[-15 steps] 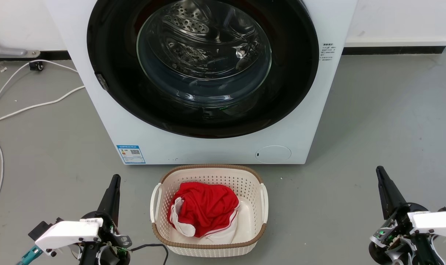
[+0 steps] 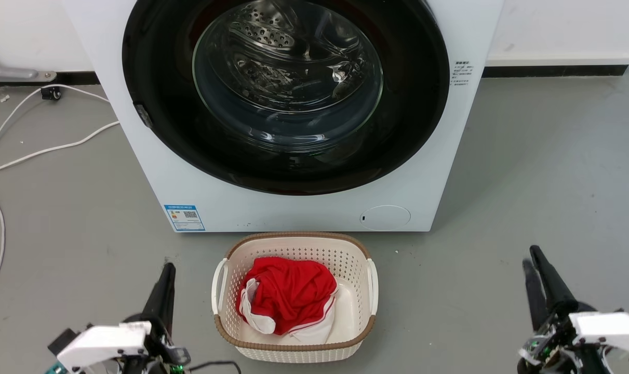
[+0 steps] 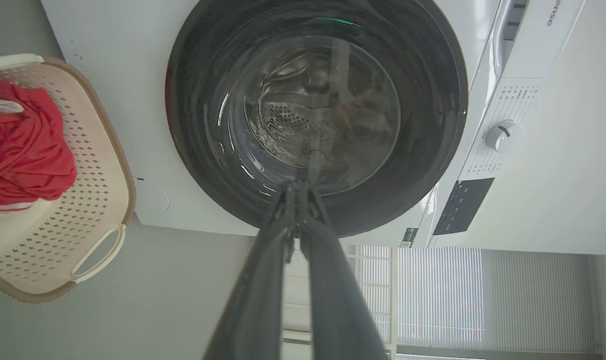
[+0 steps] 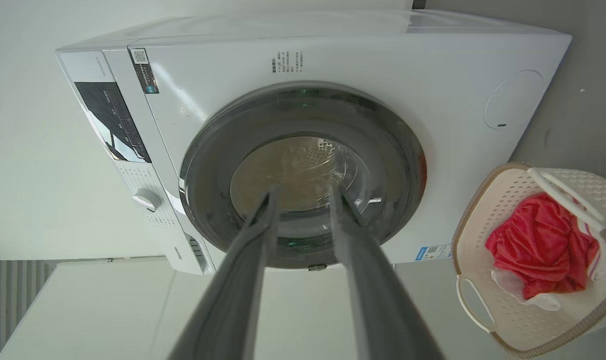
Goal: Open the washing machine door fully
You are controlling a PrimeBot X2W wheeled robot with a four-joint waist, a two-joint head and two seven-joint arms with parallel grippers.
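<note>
Washing machine door [image 2: 285, 98]: big glossy black round w/ clear glass bowl at ctr, lies shut, flush on the front of the washing machine [image 2: 293, 213]. Perforated steel drum shows thru the glass. Machine is a white box on the grey floor [image 2: 527, 156], back toward a white wall. On its lower front: small blue label [image 2: 185, 217] at the left corner, round cap [image 2: 385, 217] toward the right. Left wrist view also shows a white dial [image 3: 504, 136] on the control strip, w/ a dark panel beside it

Just in front of the machine, on the floor: cream perforated basket [image 2: 293, 240] w/ brown rim. Red garment [image 2: 288, 293] w/ white trim is bunched inside. Basket is near the machine's foot; no strip of floor seen btwn them

Left hand [image 2: 167, 271] is low at the left of the head view, beside the basket. Its fingers are pressed together, nothing btwn them. It is aimed at the door, well apart from it. Right hand [image 2: 530, 257] is low at the right, fingers spread w/ a clear gap, empty. It also points at the machine, well apart. White cable [image 2: 34, 150] trails on the floor left of the machine
</note>
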